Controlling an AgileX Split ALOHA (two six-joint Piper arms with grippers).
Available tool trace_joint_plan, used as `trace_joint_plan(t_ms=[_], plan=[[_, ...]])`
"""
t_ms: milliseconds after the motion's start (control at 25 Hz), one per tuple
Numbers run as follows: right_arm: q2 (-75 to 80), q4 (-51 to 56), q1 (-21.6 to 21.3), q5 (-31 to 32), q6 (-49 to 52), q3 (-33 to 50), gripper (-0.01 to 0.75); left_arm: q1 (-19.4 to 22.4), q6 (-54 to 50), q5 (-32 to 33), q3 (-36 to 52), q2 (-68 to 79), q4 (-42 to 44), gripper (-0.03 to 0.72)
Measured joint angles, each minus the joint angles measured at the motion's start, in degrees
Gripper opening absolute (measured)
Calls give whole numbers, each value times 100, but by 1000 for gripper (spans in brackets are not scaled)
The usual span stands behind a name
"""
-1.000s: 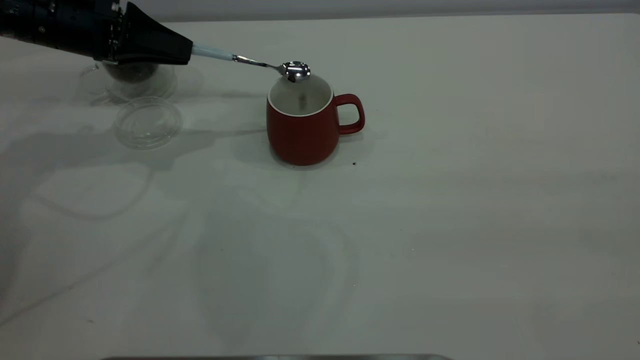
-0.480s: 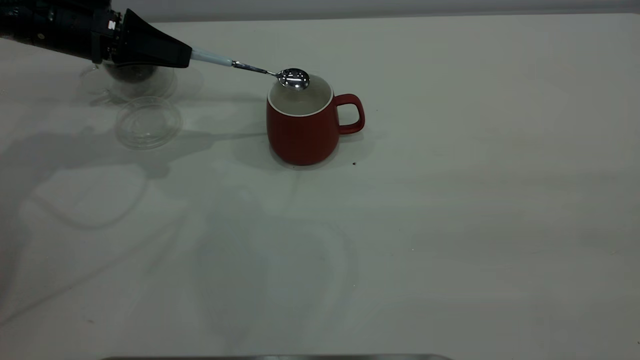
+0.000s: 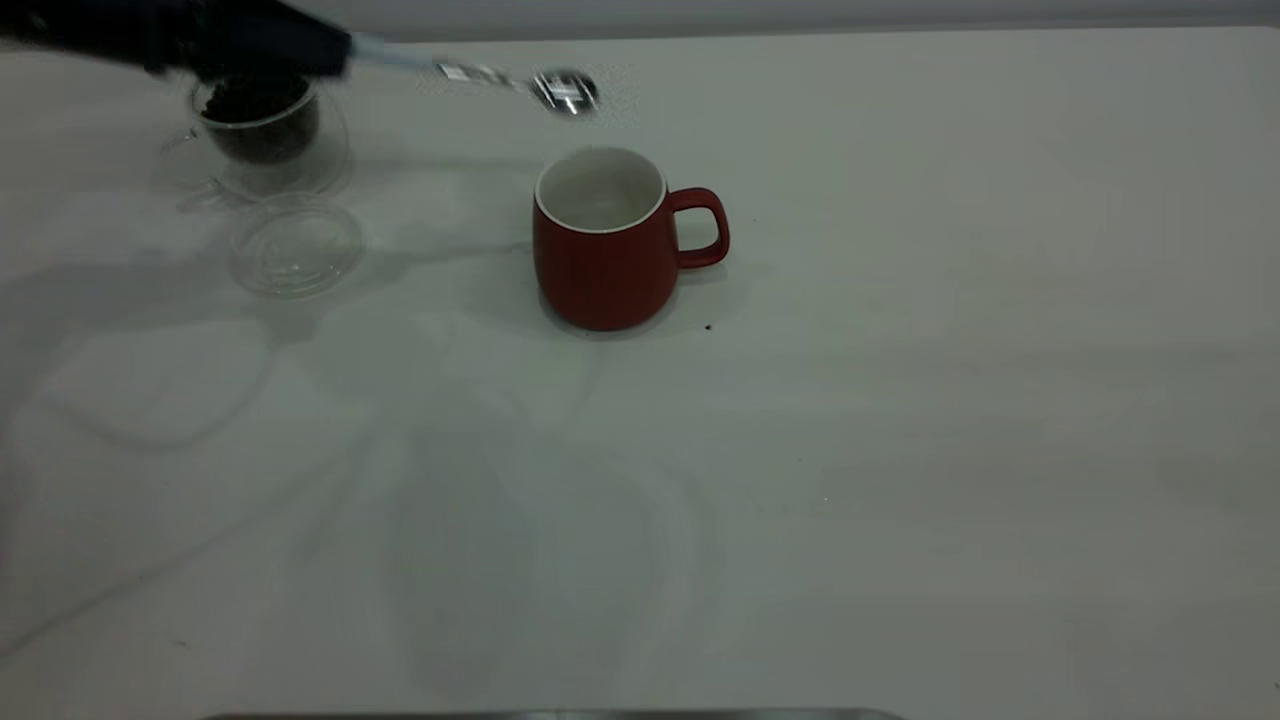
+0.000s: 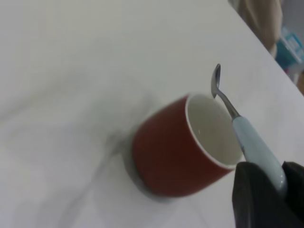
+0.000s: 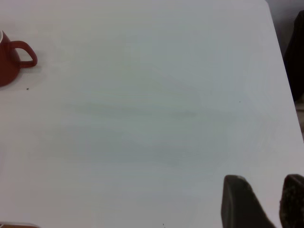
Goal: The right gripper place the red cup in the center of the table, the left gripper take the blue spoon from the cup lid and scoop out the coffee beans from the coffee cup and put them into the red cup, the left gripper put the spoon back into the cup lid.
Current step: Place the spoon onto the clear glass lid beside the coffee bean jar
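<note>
Three views, itemised in turn.

Exterior view: the white counter (image 3: pixel 900 450) carries three items. Item one, the red cup (image 3: pixel 603 250), stands upright near the middle, white interior showing, loop handle turned toward the view's right; a tiny dark speck lies on the counter just beside its base. Item two, the coffee cup (image 3: pixel 262 135), clear glass, stands at the far left with the coffee beans (image 3: pixel 255 110) heaped dark inside it. Item three, the cup lid (image 3: pixel 296 245), a clear ringed disc, lies flat just in front of the coffee cup, nothing resting on it. The left pincer (image 3: pixel 335 55), blurred by motion, is above the coffee cup at the top left edge, clamped on the pale handle of the blue spoon (image 3: pixel 480 76). The spoon reaches out toward the right, its metal bowl in the air behind the red cup and apart from the rim. Whether the bowl holds any beans cannot be told.

Left wrist view: the left pincer (image 4: pixel 280 183) grips the spoon (image 4: pixel 247 140) by its light-blue handle; the metal neck and bowl extend past the red cup (image 4: pixel 175 152), whose white inside looks bare where visible.

Right wrist view: the right pincer (image 5: pixel 263 199) hangs over bare counter (image 5: pixel 152 118), fingers spread with a gap between them, holding nothing, well apart from the red cup (image 5: pixel 9 59) seen at the edge.
</note>
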Motion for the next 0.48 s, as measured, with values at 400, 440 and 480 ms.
trace_joint_plan(t_ms=[400,440,480], plan=[[0,0,0,0,0,0,242,1865,-2147,75,31,-551,1309,123],[0,0,0,0,0,0,242,2061,-2299,59,75,-521,1309,123],[0,0,0,0,0,0,242,2217,-2422,52,142,-481,1309,123]])
